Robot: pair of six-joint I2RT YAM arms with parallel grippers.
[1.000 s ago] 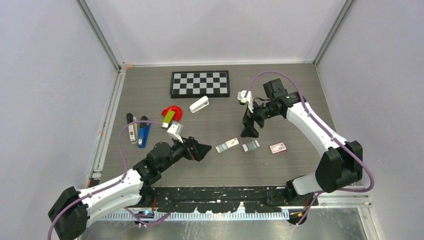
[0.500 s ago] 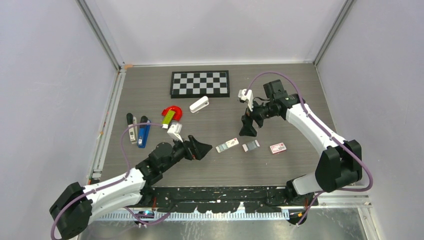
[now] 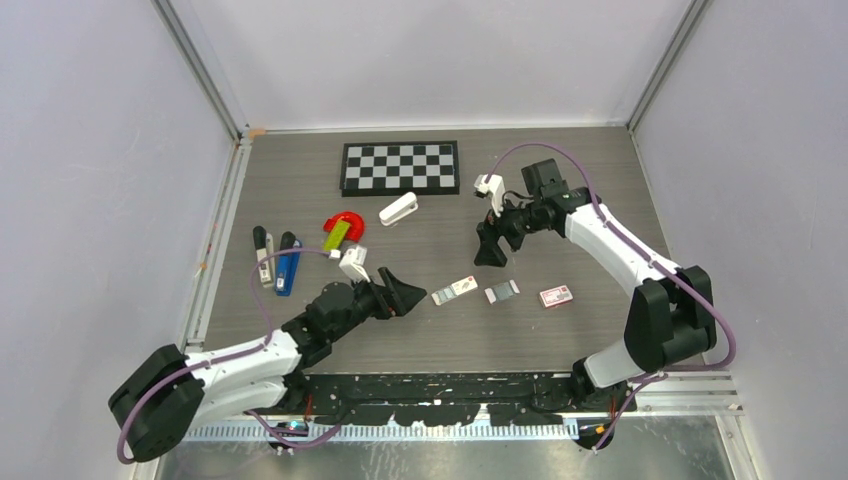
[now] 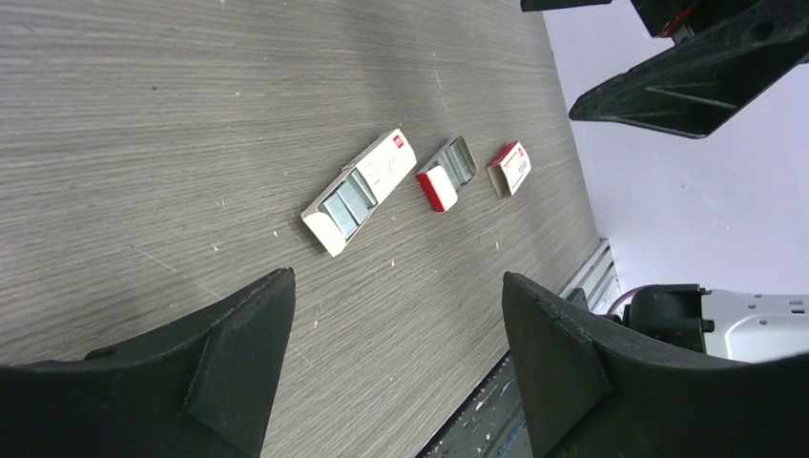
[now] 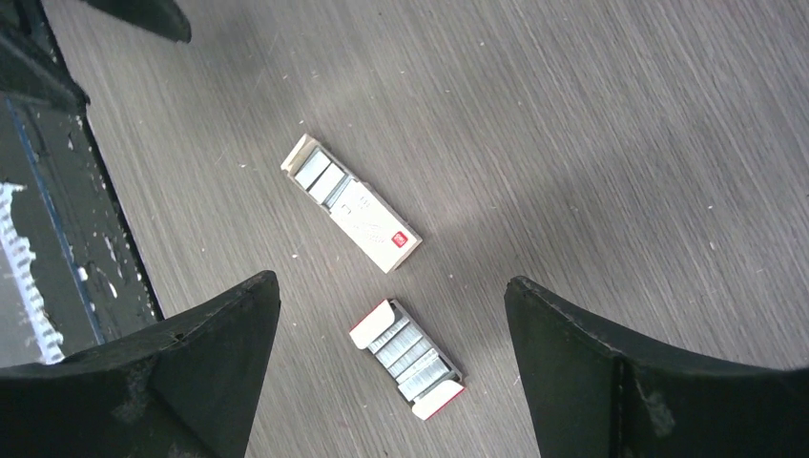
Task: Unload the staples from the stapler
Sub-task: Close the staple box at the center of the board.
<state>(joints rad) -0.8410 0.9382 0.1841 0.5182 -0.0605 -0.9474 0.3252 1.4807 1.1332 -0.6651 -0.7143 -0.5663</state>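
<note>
One stapler [image 3: 288, 264] lies well left of left tool [image 3: 405, 292].

The checkerboard [image 3: 400, 167] lies by the tabletop's [image 3: 590, 330] far edge. The stapler [image 3: 287, 264] lies near the left edge. Right of centre, towards the near edge, a half-open box [image 3: 454, 290], a tray [image 3: 502, 291] holding staples [image 5: 410, 351] and a third box [image 3: 555, 296] sit in a row, left to right.

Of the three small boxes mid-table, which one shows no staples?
The red-and-white box, rightmost from above; the white box and open tray expose grey staples.
</note>
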